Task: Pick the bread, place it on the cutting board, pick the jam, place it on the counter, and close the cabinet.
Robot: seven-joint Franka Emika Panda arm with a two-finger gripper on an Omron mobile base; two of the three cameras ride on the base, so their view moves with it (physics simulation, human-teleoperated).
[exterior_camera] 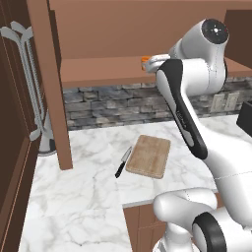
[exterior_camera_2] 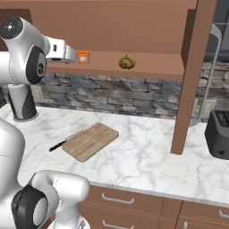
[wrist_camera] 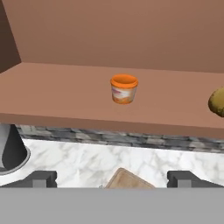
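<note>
Orange jam [wrist_camera: 124, 89], pale label, writing unreadable.

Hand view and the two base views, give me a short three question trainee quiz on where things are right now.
1. True or false: the bread lies on the cutting board.
2. The jam stands: A on the counter, B on the cabinet shelf, C on the board.
3. Fill in: the knife lies beside the ____.

Key: 1 false, it sits on the shelf. 2 B. 3 cutting board. The end effector is open, facing the jam.
</note>
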